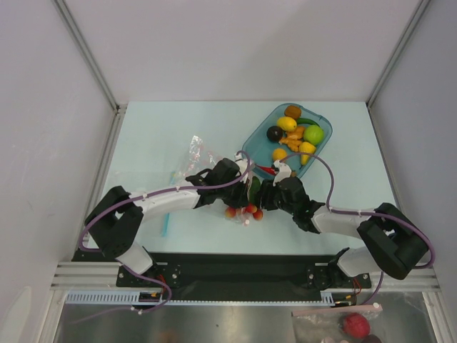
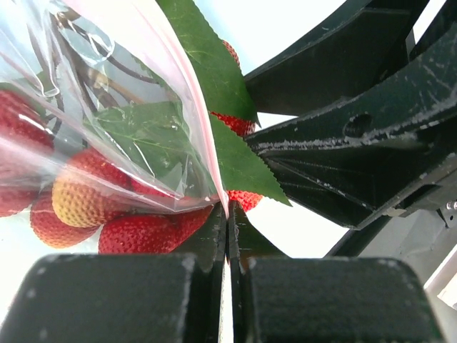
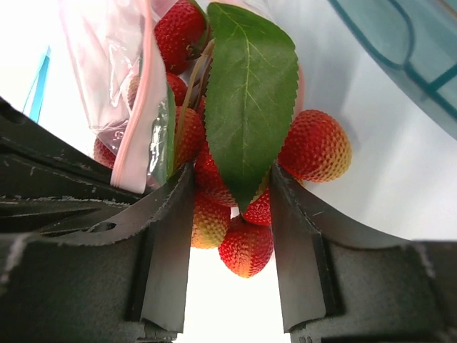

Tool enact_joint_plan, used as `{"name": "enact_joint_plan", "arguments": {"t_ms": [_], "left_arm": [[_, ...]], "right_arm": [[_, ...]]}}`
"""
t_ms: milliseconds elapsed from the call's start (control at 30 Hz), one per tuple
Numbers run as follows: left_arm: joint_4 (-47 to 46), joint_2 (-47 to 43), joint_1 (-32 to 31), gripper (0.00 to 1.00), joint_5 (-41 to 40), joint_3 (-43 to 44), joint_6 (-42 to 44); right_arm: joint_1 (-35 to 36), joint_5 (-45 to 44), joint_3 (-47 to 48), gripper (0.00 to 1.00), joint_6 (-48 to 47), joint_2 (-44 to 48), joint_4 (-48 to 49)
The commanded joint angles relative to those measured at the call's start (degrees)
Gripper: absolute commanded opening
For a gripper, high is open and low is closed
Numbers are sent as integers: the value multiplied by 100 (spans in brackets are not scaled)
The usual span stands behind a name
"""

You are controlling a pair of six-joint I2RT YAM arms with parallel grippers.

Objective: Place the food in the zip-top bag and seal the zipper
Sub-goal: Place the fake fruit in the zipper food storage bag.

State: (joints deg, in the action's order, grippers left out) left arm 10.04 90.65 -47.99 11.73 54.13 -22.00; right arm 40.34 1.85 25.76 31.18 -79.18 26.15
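The cluster of little red balls [image 3: 314, 146] with a green leaf [image 3: 246, 93] sits between my right gripper's [image 3: 230, 175] fingers, which are closed against it. Part of the cluster lies inside the mouth of the clear zip-top bag [image 2: 107, 107]. My left gripper [image 2: 228, 211] is shut on the bag's pink zipper strip [image 2: 178, 71] at the mouth edge. In the top view both grippers meet at mid-table, the left [image 1: 241, 179] and the right [image 1: 261, 194], with the cluster [image 1: 243, 211] just below them and the bag [image 1: 196, 151] crumpled to the left.
A teal tray [image 1: 323, 140] at the back right holds a lemon [image 1: 287, 123], a dark plum [image 1: 274, 133], a green fruit [image 1: 313, 134] and orange pieces. A light-blue stick [image 1: 165, 225] lies near the left arm. Another bag with a red ball [image 1: 350, 325] lies below the table edge.
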Motion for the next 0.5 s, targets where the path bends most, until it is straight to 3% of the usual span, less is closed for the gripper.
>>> {"name": "enact_joint_plan", "arguments": {"t_ms": [0,267,467], "left_arm": [[41,-214,-27,0,-21,238,90],[498,-574,-237,0,-223,449,214],[446,-716,-264,0,285,555,187]], "right_arm": [[62,132,158,27,-156,95,373],[203,377,-132,17,-235,727,619],[203,852,-370,15,-165,1124,1058]]}}
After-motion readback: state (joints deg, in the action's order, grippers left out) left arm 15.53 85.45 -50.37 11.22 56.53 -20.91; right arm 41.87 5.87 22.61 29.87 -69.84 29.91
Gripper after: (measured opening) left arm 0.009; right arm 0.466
